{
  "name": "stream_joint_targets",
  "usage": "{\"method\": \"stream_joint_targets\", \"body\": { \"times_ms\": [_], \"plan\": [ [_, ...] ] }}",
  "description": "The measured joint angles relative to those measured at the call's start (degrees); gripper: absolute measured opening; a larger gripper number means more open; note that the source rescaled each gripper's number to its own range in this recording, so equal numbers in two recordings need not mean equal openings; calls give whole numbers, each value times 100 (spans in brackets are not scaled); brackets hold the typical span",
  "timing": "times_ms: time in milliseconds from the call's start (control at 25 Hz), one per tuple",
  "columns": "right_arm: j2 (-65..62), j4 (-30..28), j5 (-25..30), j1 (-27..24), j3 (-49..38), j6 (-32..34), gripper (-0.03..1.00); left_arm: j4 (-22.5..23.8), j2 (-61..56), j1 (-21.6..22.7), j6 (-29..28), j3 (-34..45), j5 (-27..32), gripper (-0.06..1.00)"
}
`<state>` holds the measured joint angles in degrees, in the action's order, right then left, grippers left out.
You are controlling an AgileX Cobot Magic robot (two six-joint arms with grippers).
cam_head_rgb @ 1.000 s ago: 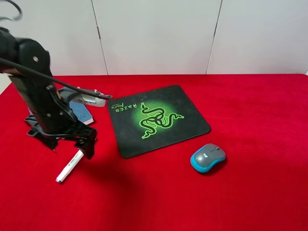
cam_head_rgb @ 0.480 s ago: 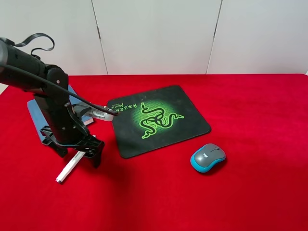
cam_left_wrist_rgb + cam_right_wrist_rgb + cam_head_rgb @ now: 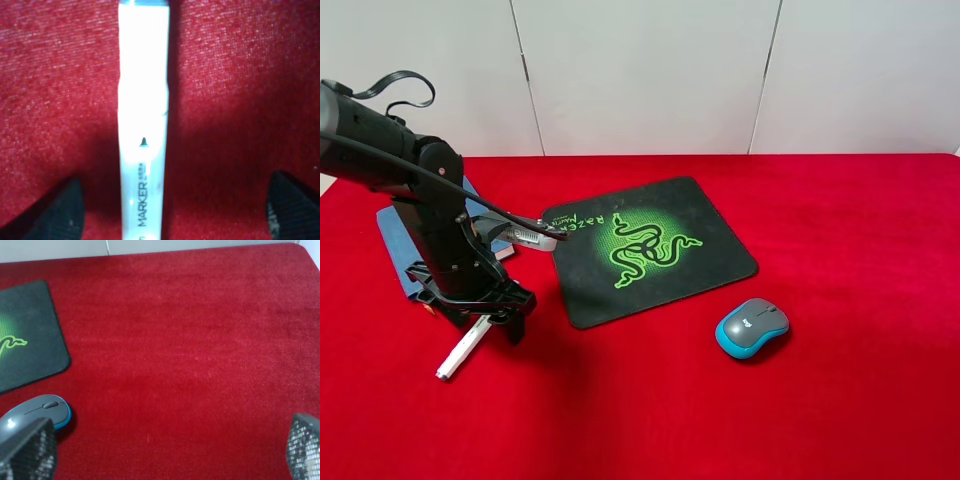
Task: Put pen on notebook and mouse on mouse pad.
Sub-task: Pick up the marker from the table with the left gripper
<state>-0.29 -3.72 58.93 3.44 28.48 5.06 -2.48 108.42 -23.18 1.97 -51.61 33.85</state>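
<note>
Dropping lower than half a second back, straddling the pen [image 3: 460, 350] with the left claw [image 3: 475, 316] spread wide, nothing pinched yet. Probably set for closing. Leaving the pen flat on the red counter [image 3: 840, 220] beside the notebook [image 3: 395, 240]. Holding the right claw [image 3: 165, 450] wide, empty, near the mouse [image 3: 752, 327], itself off the mouse pad [image 3: 650, 250].

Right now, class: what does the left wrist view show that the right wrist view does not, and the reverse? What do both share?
Only the left wrist view shows the pen, printed MARKER, lying on the red cloth inside the open left end effector. Only the right wrist view shows the mouse and a corner of the mouse pad, set apart from each other, with the right end effector open. Both show the red cloth.
</note>
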Motion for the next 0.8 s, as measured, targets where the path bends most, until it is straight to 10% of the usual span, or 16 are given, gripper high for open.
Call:
{"method": "stream_joint_targets", "body": {
  "times_ms": [600,800],
  "plan": [
    [0,0,0,0,0,0,100,0,0,0,0,0,29,0],
    [0,0,0,0,0,0,100,0,0,0,0,0,30,0]
  ]
}}
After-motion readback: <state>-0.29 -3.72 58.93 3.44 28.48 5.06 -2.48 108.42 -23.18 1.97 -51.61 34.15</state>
